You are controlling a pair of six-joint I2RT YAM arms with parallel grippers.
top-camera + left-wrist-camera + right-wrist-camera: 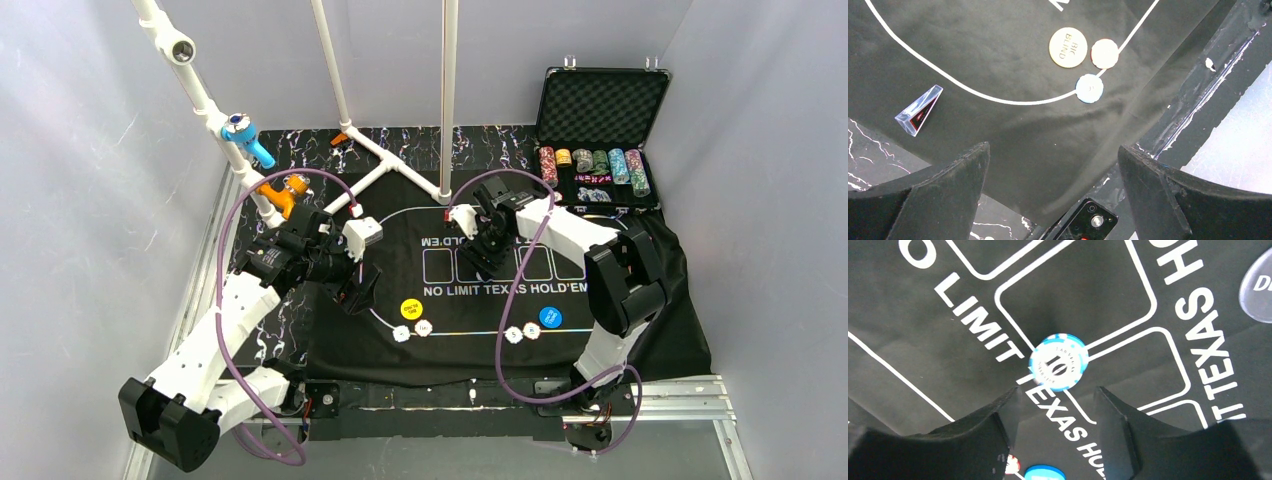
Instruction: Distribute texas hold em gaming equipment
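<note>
My right gripper point(1058, 396) hovers open over the mat's card boxes point(487, 262). A blue-and-white "10" poker chip point(1058, 362) sits free just beyond its fingertips, slightly blurred; I cannot tell if it rests on the felt. My left gripper point(1053, 167) is open and empty over the mat's left edge point(356, 290). A yellow "BIG BLIND" disc point(1068, 47) point(411, 308) has two pale chips point(1104, 53) point(1089, 88) beside it. A blue disc point(550, 317) has two more chips point(513, 334) to its left. A dark disc with white letters point(1260, 285) shows at the right wrist view's edge. No loose cards show.
The black felt mat point(600, 340) covers the table's middle. The open foam-lined case point(600, 105) with rows of stacked chips stands at the back right. A small clear plastic box with red inside point(919, 110) lies at the mat's left edge. White pipe frame point(400, 165) stands behind.
</note>
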